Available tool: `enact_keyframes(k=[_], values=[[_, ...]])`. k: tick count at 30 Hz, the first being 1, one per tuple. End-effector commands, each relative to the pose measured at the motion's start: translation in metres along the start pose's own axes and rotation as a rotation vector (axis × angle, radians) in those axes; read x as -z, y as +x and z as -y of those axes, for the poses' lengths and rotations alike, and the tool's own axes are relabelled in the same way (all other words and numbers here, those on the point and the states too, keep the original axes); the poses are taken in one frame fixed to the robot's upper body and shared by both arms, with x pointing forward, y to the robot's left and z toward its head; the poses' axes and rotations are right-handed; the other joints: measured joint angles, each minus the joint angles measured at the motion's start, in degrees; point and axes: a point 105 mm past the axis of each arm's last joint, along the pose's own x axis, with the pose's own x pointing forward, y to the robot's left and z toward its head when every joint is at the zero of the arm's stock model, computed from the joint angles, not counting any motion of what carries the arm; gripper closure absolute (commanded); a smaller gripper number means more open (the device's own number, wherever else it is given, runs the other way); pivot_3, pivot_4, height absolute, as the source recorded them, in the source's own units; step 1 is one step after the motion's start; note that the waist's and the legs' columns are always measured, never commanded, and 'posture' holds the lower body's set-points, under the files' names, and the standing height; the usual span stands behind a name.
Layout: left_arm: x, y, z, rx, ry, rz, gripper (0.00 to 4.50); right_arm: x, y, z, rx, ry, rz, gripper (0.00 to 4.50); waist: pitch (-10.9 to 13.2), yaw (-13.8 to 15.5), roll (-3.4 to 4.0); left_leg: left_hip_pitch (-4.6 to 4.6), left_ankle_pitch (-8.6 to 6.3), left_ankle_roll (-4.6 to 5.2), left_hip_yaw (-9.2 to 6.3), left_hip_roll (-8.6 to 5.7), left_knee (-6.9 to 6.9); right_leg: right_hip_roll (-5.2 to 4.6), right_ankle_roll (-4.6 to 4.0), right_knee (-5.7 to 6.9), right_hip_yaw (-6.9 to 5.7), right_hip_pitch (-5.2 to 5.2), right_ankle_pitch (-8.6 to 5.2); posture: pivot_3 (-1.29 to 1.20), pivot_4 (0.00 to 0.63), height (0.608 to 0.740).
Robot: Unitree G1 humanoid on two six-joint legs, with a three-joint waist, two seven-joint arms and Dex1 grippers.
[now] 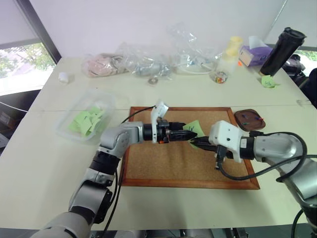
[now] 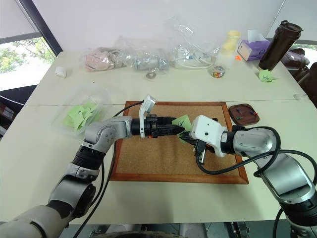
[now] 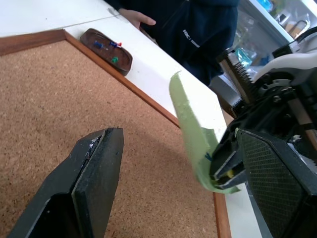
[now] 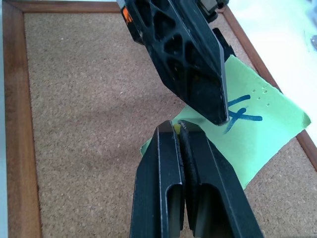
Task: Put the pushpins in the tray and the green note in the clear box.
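Note:
The green note (image 4: 252, 134), with a blue pen mark on it, stands on edge above the cork board (image 1: 163, 163). My right gripper (image 4: 176, 126) is shut at its lower corner, and a yellow pushpin head (image 3: 228, 173) shows between the tips. My left gripper (image 1: 185, 133) reaches in level from the left, open, one finger (image 3: 99, 168) on each side of the note without touching it. The dark-brown tray (image 1: 250, 120) lies off the board's far right corner and holds blue, red and green pushpins (image 3: 114, 58). The clear box (image 1: 84, 119) sits left of the board with several green notes inside.
Crumpled clear bags (image 1: 148, 62), a small jar (image 1: 219, 76), a tissue box (image 1: 253, 53) and a black bottle (image 1: 282, 49) line the table's far side. Another green note (image 1: 268, 82) lies near the bottle. A person in dark clothing (image 3: 198, 29) stands beyond the table's right edge.

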Motion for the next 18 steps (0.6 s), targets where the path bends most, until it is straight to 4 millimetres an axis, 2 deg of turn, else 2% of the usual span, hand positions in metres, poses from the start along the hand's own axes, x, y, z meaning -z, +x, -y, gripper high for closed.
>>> enact_keyframes(k=[1, 2, 8, 18], values=[[-0.006, 0.003, 0.000, -0.001, 0.026, 0.029, 1.08, -0.012, -0.004, -0.002, 0.001, -0.047, 0.026, 4.50, 0.00, 0.02, 0.00, 0.00, 0.00, 0.00, 0.00, 0.00, 0.00, 0.00, 0.00, 0.00, 0.00, 0.00, 0.00, 0.00, 0.150, 0.740], [-0.006, 0.003, -0.001, -0.005, 0.025, 0.030, 1.37, -0.013, -0.004, -0.002, 0.000, -0.047, 0.026, 4.50, 0.00, 0.00, 0.00, 0.00, 0.00, 0.00, 0.00, 0.00, 0.00, 0.00, 0.00, 0.00, 0.01, 0.00, 0.00, 0.00, 0.150, 0.740], [-0.004, 0.000, 0.000, -0.001, 0.014, 0.037, 4.44, -0.014, -0.003, -0.003, 0.002, -0.043, 0.030, 4.50, 0.00, -0.02, 0.00, 0.00, 0.00, 0.00, 0.00, 0.00, 0.00, 0.00, 0.00, 0.00, 0.01, 0.00, 0.00, 0.00, 0.150, 0.740], [-0.007, -0.010, -0.010, -0.067, 0.077, 0.045, 4.48, -0.013, -0.008, 0.007, 0.042, -0.057, 0.020, 4.50, 0.00, -0.02, 0.00, 0.00, 0.00, 0.00, 0.00, 0.00, 0.00, 0.00, 0.00, 0.00, 0.00, 0.00, 0.00, 0.00, 0.150, 0.740]])
